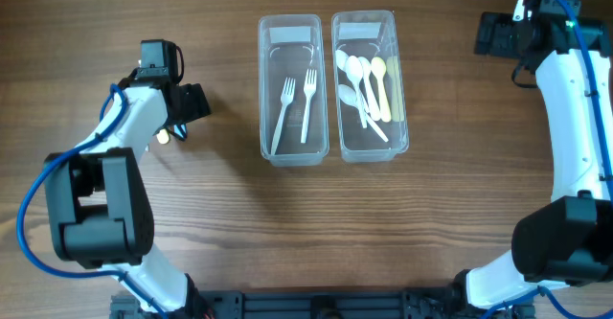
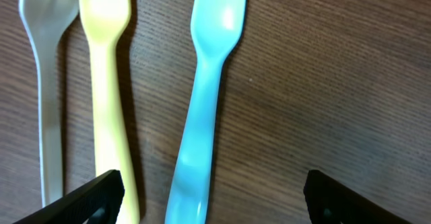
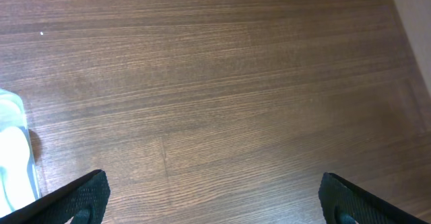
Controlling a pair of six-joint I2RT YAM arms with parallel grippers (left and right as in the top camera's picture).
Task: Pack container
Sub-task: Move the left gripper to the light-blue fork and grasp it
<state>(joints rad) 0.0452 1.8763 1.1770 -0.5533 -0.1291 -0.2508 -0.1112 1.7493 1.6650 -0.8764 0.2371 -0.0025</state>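
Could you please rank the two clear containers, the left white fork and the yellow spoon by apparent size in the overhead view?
1. The left container and the right container: they look alike, so not ranked.
2. The left white fork.
3. The yellow spoon, somewhat shorter than the fork.

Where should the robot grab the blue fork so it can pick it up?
Grab the blue fork at mid-handle, coming straight down. It lies flat on the table, and the handle is narrow enough for the open left gripper. One finger should slip into the gap beside the yellow utensil.
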